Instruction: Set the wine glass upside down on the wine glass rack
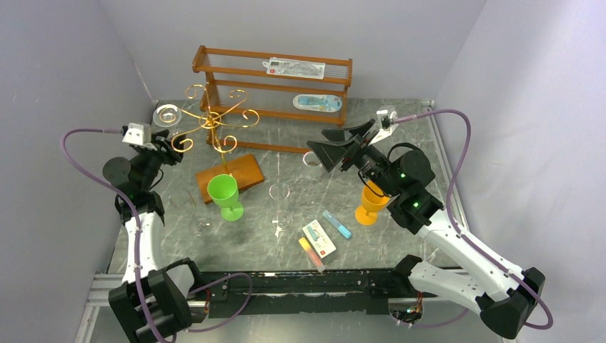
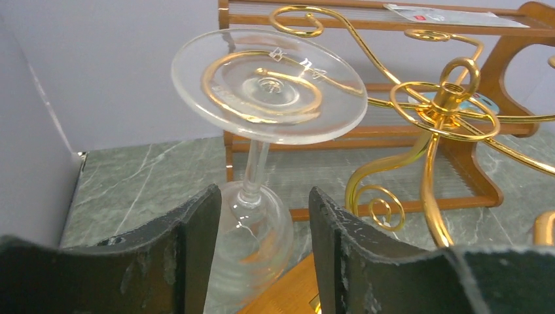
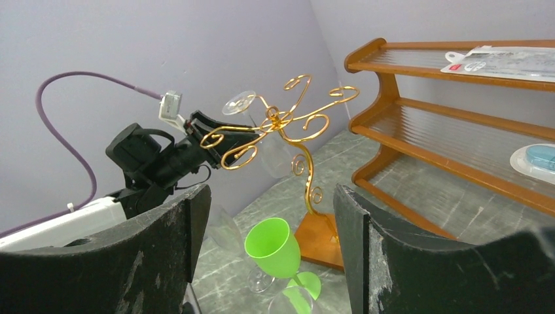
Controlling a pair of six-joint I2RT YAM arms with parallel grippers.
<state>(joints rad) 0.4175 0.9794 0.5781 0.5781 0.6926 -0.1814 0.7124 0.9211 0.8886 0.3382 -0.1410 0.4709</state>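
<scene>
A: Left pincer (image 2: 264, 203) first. What have we got?

B: Jaws parted, and the bowl of the wine glass (image 2: 268, 85) sits in the gap between them. There's daylight on the side nearer the rack's post. On the other side I can't tell whether finger and glass touch. No squeeze that I can see.

A: And the glass itself?

B: Upside down, foot on top, lying flat on one gold spiral of the wine glass rack (image 2: 451, 98). The stem drops through the curl and the bowl hangs rim-down. From above, that arm is at nine o'clock from the central post, with the left pincer at about eight o'clock, just beside it.

A: Widen out for me.

B: The rack's wooden base (image 1: 236, 171) lies at five o'clock from the post. A green goblet (image 1: 223, 191) stands at its near edge, six o'clock. The two-tier wooden shelf (image 1: 275, 86) is behind at one o'clock, with packets on both tiers.

A: Right arm?

B: Right pincer (image 1: 318, 139) is out at three o'clock from the rack, well apart. Its jaws are spread wide with nothing in them, and it points toward the rack. An orange goblet (image 1: 371, 204) stands at five o'clock from it, partly behind the arm.
</scene>
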